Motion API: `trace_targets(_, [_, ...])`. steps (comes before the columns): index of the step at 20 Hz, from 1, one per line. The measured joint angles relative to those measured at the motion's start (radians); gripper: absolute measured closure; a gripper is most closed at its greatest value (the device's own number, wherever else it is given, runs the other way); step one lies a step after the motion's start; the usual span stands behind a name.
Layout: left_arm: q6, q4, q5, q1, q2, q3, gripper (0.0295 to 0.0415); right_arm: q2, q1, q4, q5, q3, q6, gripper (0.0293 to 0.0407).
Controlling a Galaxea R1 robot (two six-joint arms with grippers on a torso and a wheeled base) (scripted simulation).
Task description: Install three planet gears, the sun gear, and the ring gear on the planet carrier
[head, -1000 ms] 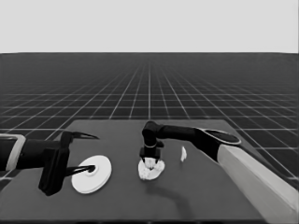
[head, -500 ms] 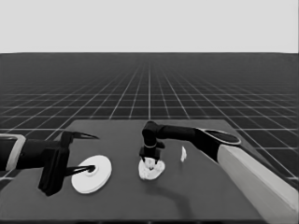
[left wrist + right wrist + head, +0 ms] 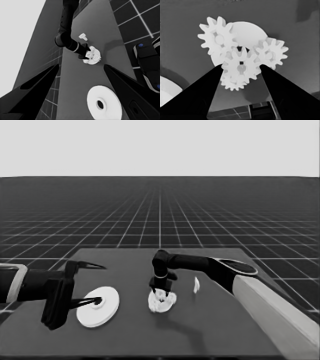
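Note:
The smaller round part [image 3: 169,303] lies mid-table with small toothed gears on it. My right gripper [image 3: 160,291] stands straight down over it. In the right wrist view the smaller round part [image 3: 250,30] carries one gear [image 3: 218,37] on one side and another gear [image 3: 271,53] on the other. A further gear's teeth [image 3: 232,85] show lower down. The right gripper [image 3: 241,66] is shut on the middle gear [image 3: 240,67], both fingers against its teeth. The larger round part [image 3: 98,306] lies at the left. My left gripper [image 3: 92,285] waits open above it.
A thin white piece [image 3: 196,284] lies just right of the gear cluster, and it also shows in the left wrist view as the thin white piece [image 3: 83,37]. The right arm's pale forearm [image 3: 270,315] crosses the table's right front. Dark machinery [image 3: 147,65] sits past the table edge.

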Motion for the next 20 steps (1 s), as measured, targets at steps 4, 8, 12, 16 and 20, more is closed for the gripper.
trace_targets(4, [0.000, 0.000, 0.000, 0.000, 0.000, 0.000, 0.0326, 0.000, 0.000, 0.000, 0.000, 0.000, 0.042, 0.0390])
trace_targets(8, [0.000, 0.000, 0.000, 0.000, 0.000, 0.000, 0.0326, 0.000, 0.000, 0.000, 0.000, 0.000, 0.084, 0.0391])
trace_targets(12, [0.000, 0.000, 0.000, 0.000, 0.000, 0.000, 0.0326, 0.000, 0.000, 0.000, 0.000, 0.000, 0.126, 0.0390])
trace_targets(16, [0.000, 0.000, 0.000, 0.000, 0.000, 0.000, 0.0326, 0.000, 0.000, 0.000, 0.000, 0.000, 0.168, 0.0391])
trace_targets(20, [0.000, 0.000, 0.000, 0.000, 0.000, 0.000, 0.0326, 0.000, 0.000, 0.000, 0.000, 0.000, 0.209, 0.0390])
